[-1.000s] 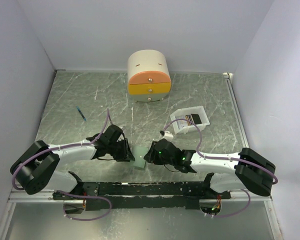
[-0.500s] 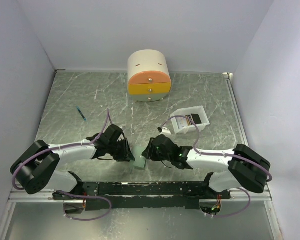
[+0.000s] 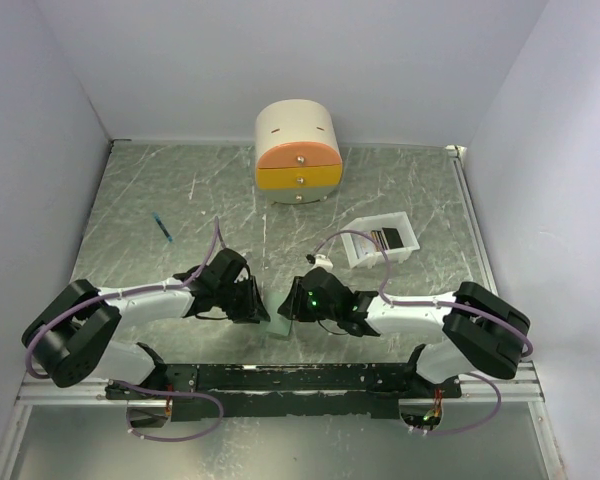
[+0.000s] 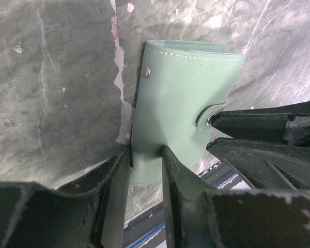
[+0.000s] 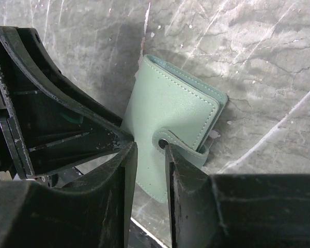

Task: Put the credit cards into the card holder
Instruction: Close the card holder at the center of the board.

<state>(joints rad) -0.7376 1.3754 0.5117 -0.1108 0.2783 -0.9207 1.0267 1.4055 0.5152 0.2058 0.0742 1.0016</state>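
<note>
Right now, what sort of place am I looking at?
Probably a robot test cell in a lab. Plain white walls box in a marbled table, a left arm and right arm are bolted at its near edge, and props lie out: a drawer box, a card holder.

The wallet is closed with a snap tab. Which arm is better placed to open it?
Right, likely: the right pincer straddles the snap tab, jaws apart. The left pincer grips the wallet at another edge, steadying it.
</note>
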